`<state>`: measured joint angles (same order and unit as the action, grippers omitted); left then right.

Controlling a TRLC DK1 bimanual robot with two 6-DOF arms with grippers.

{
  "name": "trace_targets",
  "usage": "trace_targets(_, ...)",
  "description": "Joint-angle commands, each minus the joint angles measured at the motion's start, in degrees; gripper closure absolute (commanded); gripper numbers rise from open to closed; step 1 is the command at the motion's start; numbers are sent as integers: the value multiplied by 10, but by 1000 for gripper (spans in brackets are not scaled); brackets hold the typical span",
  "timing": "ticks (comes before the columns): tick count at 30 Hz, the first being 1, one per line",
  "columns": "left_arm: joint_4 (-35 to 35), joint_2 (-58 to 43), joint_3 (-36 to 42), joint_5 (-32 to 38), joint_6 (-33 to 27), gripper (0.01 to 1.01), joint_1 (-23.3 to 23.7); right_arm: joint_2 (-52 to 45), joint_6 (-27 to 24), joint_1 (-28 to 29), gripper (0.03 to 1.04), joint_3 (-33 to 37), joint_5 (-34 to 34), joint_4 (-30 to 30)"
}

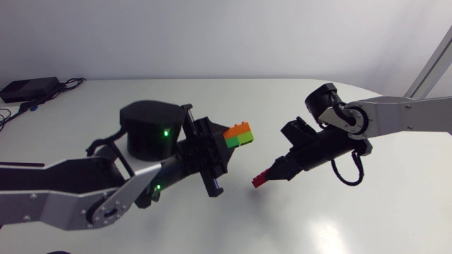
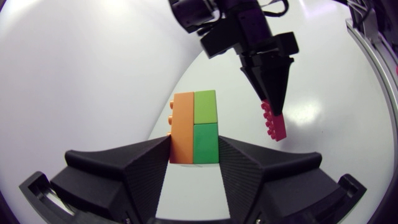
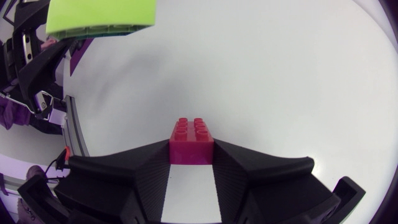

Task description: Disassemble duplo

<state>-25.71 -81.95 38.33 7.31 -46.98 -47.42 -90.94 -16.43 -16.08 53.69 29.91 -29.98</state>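
The left gripper (image 2: 194, 155) pinches the stack (image 2: 194, 121) of 3 bricks, orange and green, above the table (image 1: 367, 219). The right gripper (image 3: 191, 158) pinches 1 red brick (image 3: 192, 138), near the stack but not touching. I think the left holds the stack steady so the right can pull bricks off.

table (image 1: 353, 226) — white | black box (image 1: 28, 89), cables (image 1: 62, 89) — far-left corner

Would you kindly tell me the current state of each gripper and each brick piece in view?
Orange-and-green plastic brick stack: three bricks joined, held aloft.
Red plastic brick: detached, held aloft.
Left matte black gripper: shut on the stack.
Right matte black gripper: shut on the red brick.
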Motion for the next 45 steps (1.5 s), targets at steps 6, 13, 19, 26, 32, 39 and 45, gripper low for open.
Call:
trace_targets(6, -101, 7, -59, 62, -108, 567, -28, -21, 10, -14, 808, -29, -47, 11)
trace_targets(13, -187, 5, -101, 105, -167, 567, -49, -35, 10, -41, 646, -51, -94, 33)
trace_targets(19, -220, 11, -125, 122, -197, 567, -63, -32, 10, -57, 315, -55, -106, 33)
trace_targets(26, -220, 27, -139, 122, -203, 567, -64, -28, 10, -80, 141, -62, -108, 41)
trace_targets(32, -222, 46, -148, 122, -210, 567, -63, 30, 10, -59, 67, -55, -71, 4)
trace_targets(39, -196, 67, -129, 118, -176, 567, -58, 107, 8, 15, 67, -3, 52, -84)
trace_targets(45, -10, 128, -62, 36, -42, 567, -23, 125, -1, 43, 67, 18, 173, -127)
